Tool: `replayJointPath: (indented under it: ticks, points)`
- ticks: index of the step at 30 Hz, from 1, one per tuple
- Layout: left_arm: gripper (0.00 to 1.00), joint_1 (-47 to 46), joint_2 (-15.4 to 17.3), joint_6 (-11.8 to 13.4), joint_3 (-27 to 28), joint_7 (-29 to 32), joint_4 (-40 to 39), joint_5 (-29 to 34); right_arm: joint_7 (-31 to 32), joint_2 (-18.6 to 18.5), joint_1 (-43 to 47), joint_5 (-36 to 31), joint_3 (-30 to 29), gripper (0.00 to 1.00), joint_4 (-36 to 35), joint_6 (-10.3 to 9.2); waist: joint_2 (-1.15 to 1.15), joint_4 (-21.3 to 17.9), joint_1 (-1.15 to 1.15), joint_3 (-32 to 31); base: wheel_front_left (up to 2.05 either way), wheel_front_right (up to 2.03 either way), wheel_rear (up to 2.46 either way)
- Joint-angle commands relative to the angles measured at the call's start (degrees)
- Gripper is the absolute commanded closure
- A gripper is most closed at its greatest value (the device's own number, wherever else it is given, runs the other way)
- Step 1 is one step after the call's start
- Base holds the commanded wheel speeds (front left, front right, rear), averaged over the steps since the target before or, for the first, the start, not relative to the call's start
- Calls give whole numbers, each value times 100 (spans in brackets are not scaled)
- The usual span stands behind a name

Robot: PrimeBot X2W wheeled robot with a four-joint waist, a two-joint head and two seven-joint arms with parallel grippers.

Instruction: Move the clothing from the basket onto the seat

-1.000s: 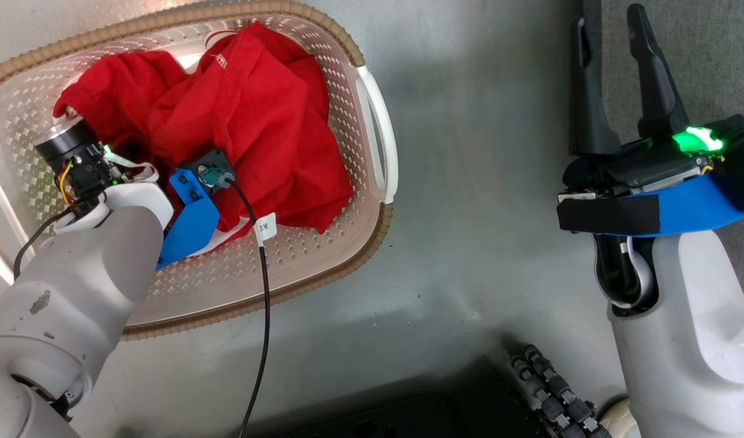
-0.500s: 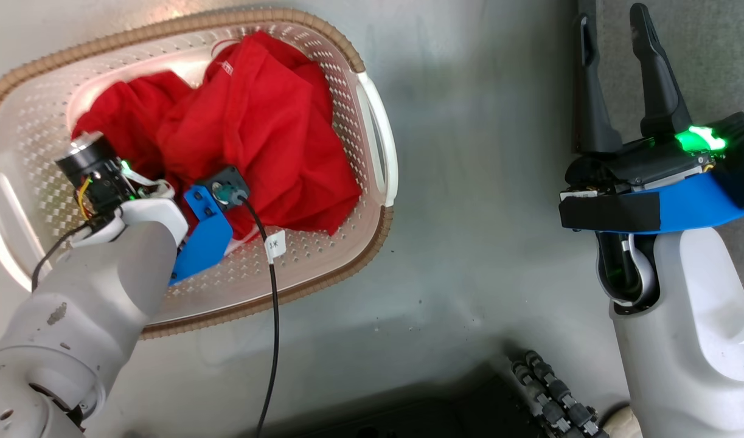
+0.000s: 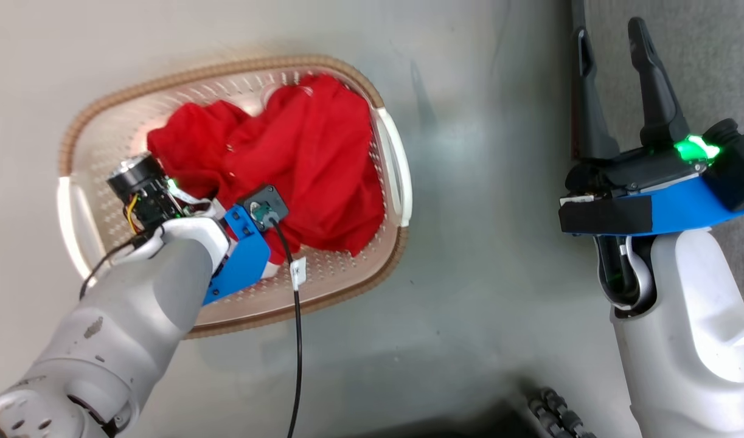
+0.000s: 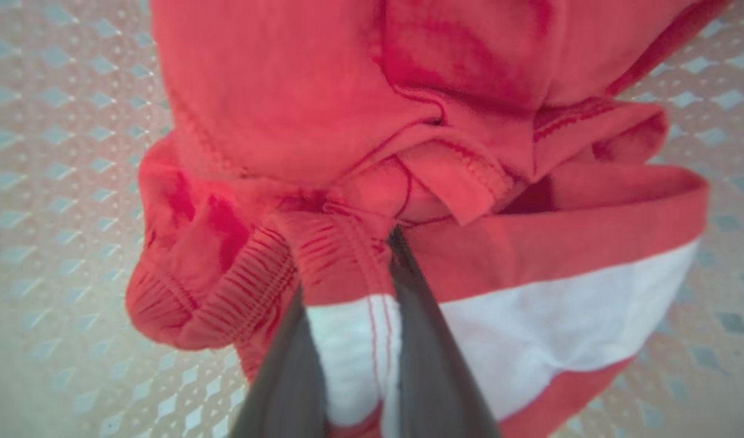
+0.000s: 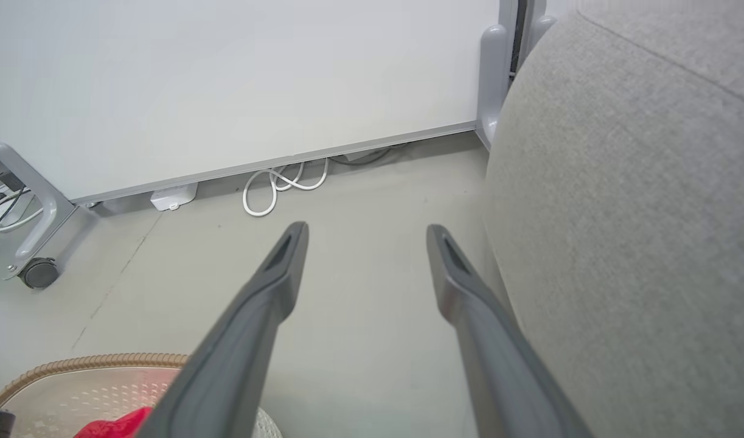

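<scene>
Since a second ago the left gripper (image 4: 347,267) has gone from spread to narrow, and it now pinches a fold of the clothing (image 3: 311,158). The basket (image 3: 104,115) sits smaller and lower in the head view, but the whole picture has shifted, so that is the camera moving and not the basket.

The clothing is in the basket, a red heap running along the basket's length and crowded toward its right end. The seat (image 5: 621,213) lies to the robot's right, across a strip of bare floor (image 3: 481,182). So the coming move probably turns on a carry up and rightward, over the basket's right handle. The left arm is on the clothing. The right gripper (image 3: 609,30) is the nearer one to the seat, with its fingers wide apart and nothing between them.

The head view hides the left fingers under the wrist, and the left wrist view supplies the grip. There the two dark fingers are close together with a white panel (image 4: 530,322) and ribbed red trim (image 4: 256,286) bunched between them, and the perforated bottom is blurred behind. Whether one garment or both are caught cannot be told. The right wrist view shows the seat's rounded grey side just beside the right finger, with a corner of the basket at its lower left.
</scene>
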Motion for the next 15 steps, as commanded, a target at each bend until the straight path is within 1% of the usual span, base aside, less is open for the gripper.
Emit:
replayJointPath:
  ticks: [1, 8, 15]
  points:
    - [100, 87, 1, 8, 32, -69, -9, -42, -18, -23, 86, -58, -11, 0, 43, 3, 0, 139, 0, -250, 0, 0, 0]
    - [100, 302, 39, 5, 120, -376, 1, -253, -18, -23, 263, -133, -62, 0, 188, 3, 0, 324, 0, -846, 0, 0, 0]
    - [100, 492, -164, 69, 258, -644, 2, -512, -18, -23, 548, -236, -136, 0, 322, 3, 0, 502, 0, -1483, 0, 0, 0]
